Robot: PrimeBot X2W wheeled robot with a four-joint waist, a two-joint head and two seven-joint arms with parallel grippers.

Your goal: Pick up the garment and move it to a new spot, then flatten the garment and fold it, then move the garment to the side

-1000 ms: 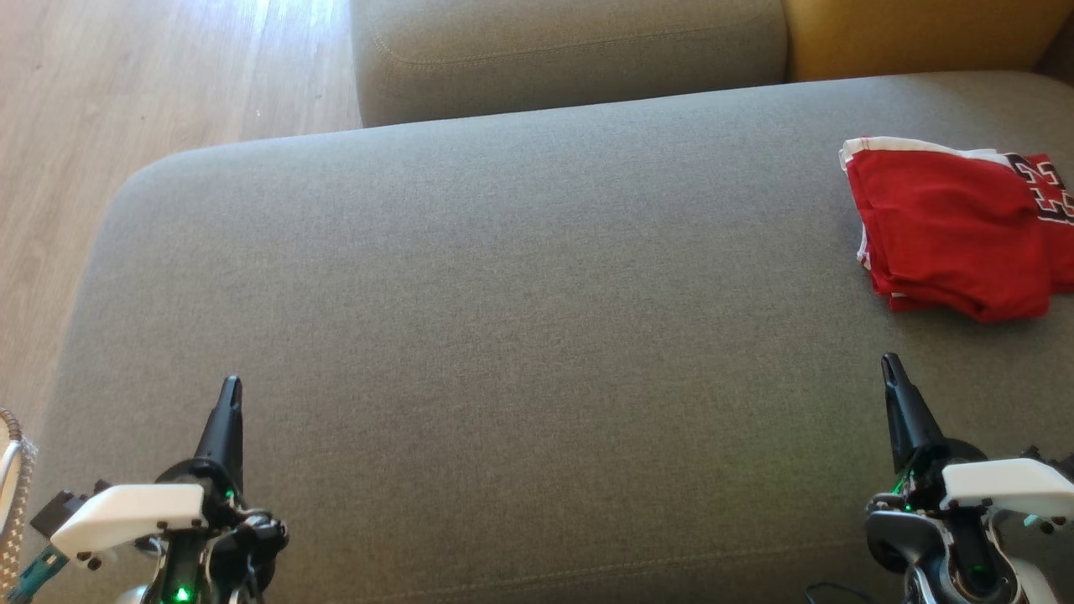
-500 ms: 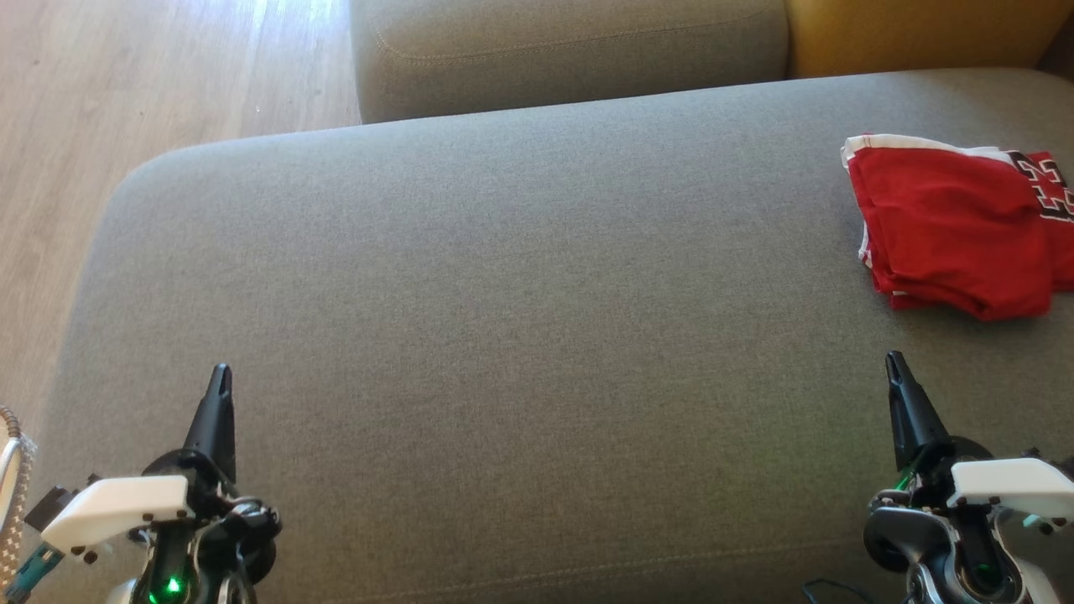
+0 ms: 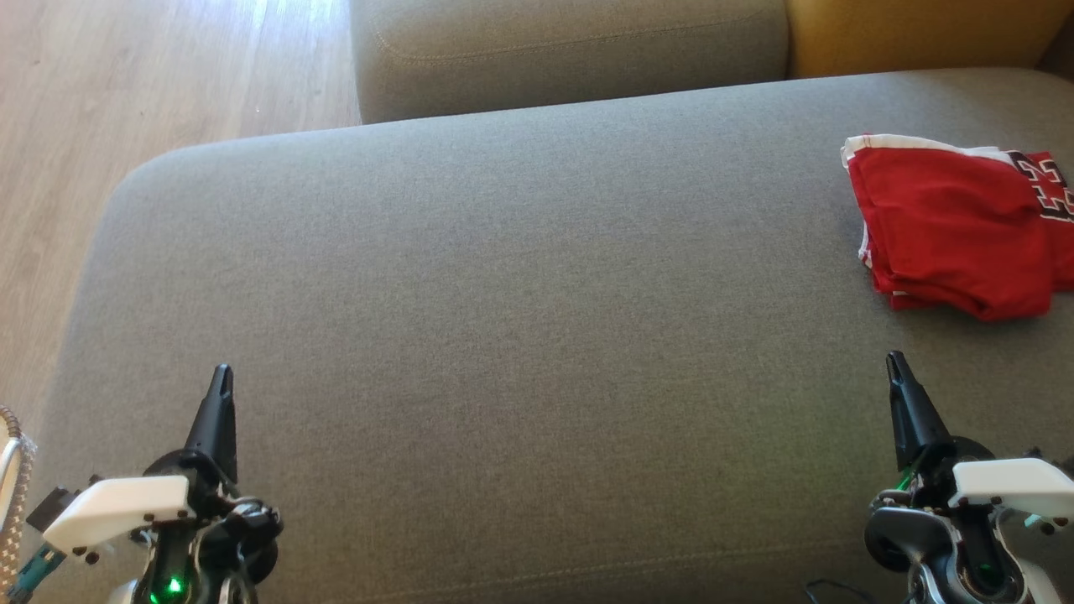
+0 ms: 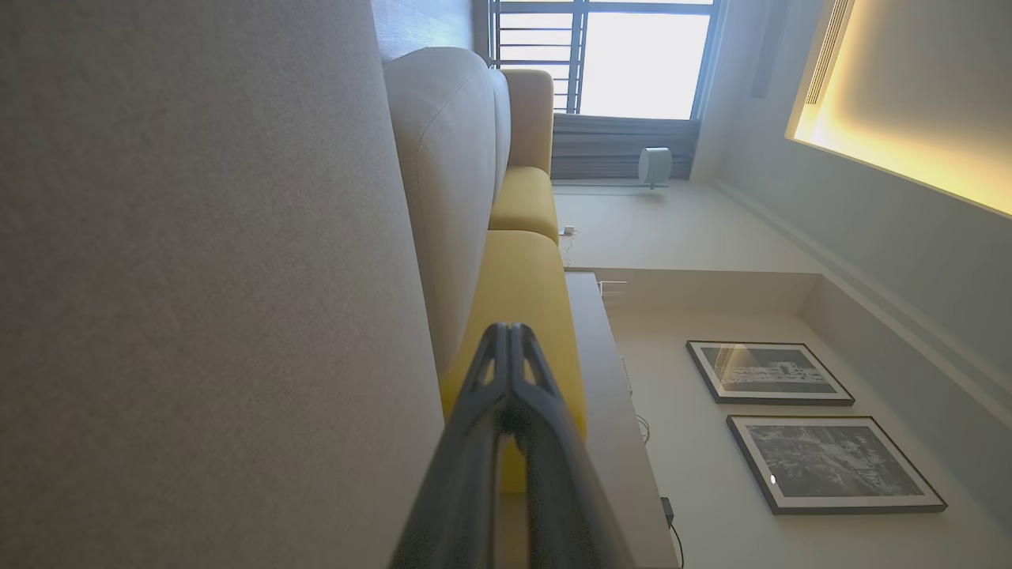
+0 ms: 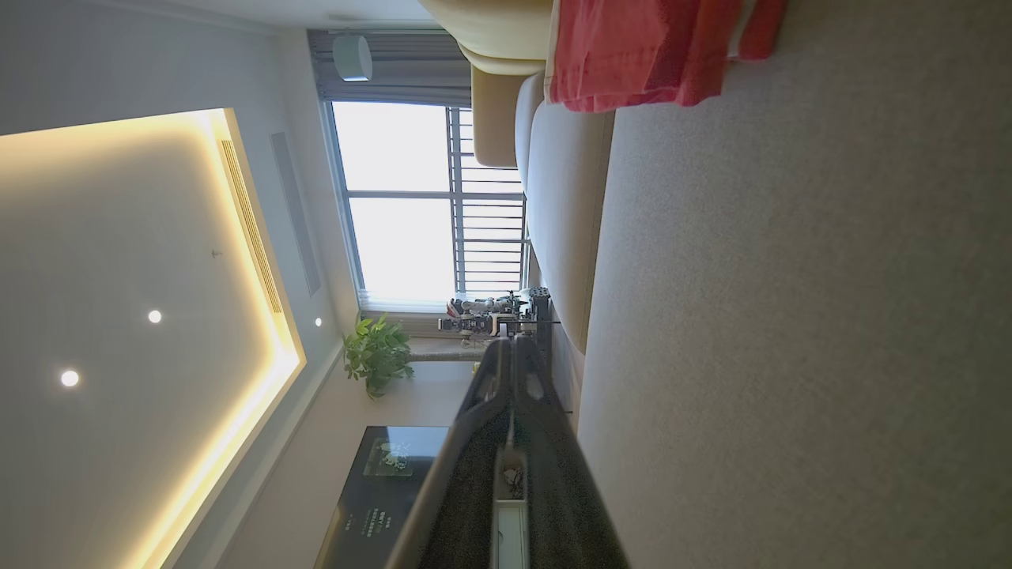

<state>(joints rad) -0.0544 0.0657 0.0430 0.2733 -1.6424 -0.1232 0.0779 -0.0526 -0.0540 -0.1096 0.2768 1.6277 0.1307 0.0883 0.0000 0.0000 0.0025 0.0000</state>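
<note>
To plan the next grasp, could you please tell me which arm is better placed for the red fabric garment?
Probably right: the right end effector lies close to the red fabric garment; the left end effector is far across the grey sofa cushion.

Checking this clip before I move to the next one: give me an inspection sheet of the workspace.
Surface: grey seat cushion, fabric smooth.
Job's things: red garment with white trim, lying folded near the cushion's right end, apart from both grippers.
Clutter: nothing seen.
Grippers: left gripper and right gripper both shut, empty, over the cushion's near part.
Cables: braided cable at the head view's lower left edge; thin dark cable by the right gripper's base.
Surroundings: wooden floor on the left; grey back cushion and yellow cushion behind; window, potted plant, framed pictures.
</note>
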